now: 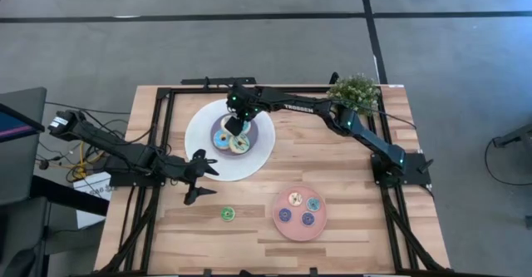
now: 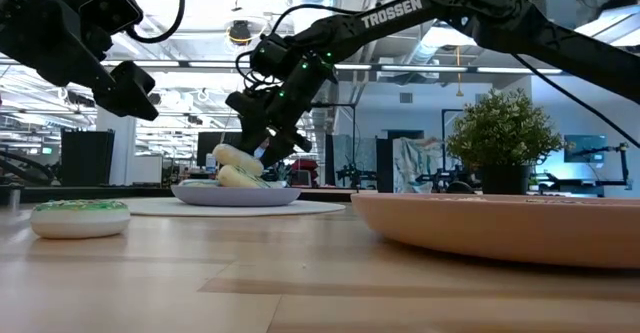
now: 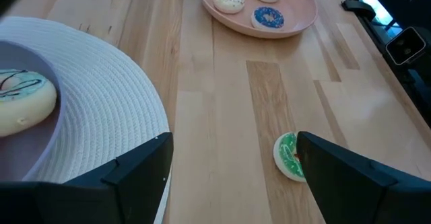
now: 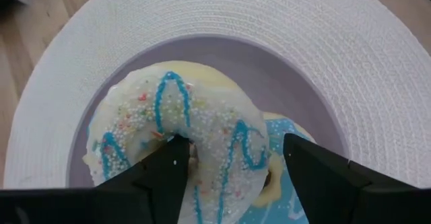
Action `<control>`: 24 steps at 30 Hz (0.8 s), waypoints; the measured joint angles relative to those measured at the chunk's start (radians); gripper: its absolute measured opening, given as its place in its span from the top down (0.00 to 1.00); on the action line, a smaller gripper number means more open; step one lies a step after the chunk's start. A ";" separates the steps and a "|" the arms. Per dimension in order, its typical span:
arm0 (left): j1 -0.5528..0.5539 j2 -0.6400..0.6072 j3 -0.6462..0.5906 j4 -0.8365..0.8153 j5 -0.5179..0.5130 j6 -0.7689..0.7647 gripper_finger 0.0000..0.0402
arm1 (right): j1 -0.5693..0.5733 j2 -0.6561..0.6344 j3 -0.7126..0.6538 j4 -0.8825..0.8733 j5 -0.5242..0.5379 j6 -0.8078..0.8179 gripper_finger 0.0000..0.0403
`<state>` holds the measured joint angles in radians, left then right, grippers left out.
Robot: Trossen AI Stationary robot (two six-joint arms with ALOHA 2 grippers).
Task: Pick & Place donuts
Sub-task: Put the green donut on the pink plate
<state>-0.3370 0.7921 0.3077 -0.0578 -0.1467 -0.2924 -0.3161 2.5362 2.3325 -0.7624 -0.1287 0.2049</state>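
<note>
My right gripper (image 1: pixel 235 127) reaches over the lilac plate (image 1: pixel 258 134), which sits on a round white mat (image 1: pixel 199 140). It is partly open over a large white-iced donut with blue drizzle (image 4: pixel 168 109). That donut leans on a blue-iced donut (image 4: pixel 283 197) on the plate. My left gripper (image 1: pixel 197 177) hovers open at the mat's near edge. A green mini donut (image 3: pixel 288 155) lies flat on the wood beside one of its fingers. Several mini donuts (image 1: pixel 299 210) lie on the pink plate (image 1: pixel 278 223). My right gripper has one finger (image 4: pixel 168 167) inside the white-iced donut's hole and the other (image 4: pixel 316 170) outside the ring, straddling the ring's wall (image 4: pixel 236 150). The fingers come from above, slanting down. The donut sits tilted (image 2: pixel 235 158), resting on the donut beneath it (image 2: pixel 243 178).
A potted plant (image 1: pixel 353 91) stands at the table's far right corner, beside the right arm. Black frame rails (image 1: pixel 162 127) run along the table's left and right sides. Bare wood lies between the mat and the pink plate.
</note>
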 joint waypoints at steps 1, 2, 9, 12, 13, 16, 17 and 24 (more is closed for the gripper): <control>0.000 0.000 0.000 -0.003 0.000 0.000 0.23 | 0.000 0.000 0.000 0.001 0.000 -0.003 0.42; 0.000 0.000 0.000 -0.005 0.000 0.000 0.23 | 0.000 0.000 0.000 0.003 -0.001 -0.003 0.42; 0.000 0.000 0.000 -0.005 0.000 0.000 0.23 | 0.002 0.000 0.000 0.014 -0.010 -0.019 0.42; 0.000 0.000 0.000 -0.005 0.000 0.000 0.23 | 0.002 0.000 0.000 0.014 -0.017 -0.042 0.42; 0.000 0.000 0.000 -0.005 0.000 0.000 0.23 | 0.002 0.000 0.000 0.014 -0.036 -0.052 0.42; 0.000 0.000 0.000 -0.005 0.000 0.000 0.23 | 0.004 0.000 0.000 0.014 -0.033 -0.050 0.42; 0.000 0.000 0.000 -0.005 0.000 0.000 0.23 | 0.004 0.000 0.000 0.014 -0.034 -0.044 0.42; 0.000 0.000 0.000 -0.005 0.000 0.000 0.23 | 0.007 0.000 0.000 0.012 -0.057 -0.074 0.42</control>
<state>-0.3370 0.7918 0.3077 -0.0628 -0.1467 -0.2924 -0.3094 2.5362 2.3325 -0.7506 -0.1861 0.1310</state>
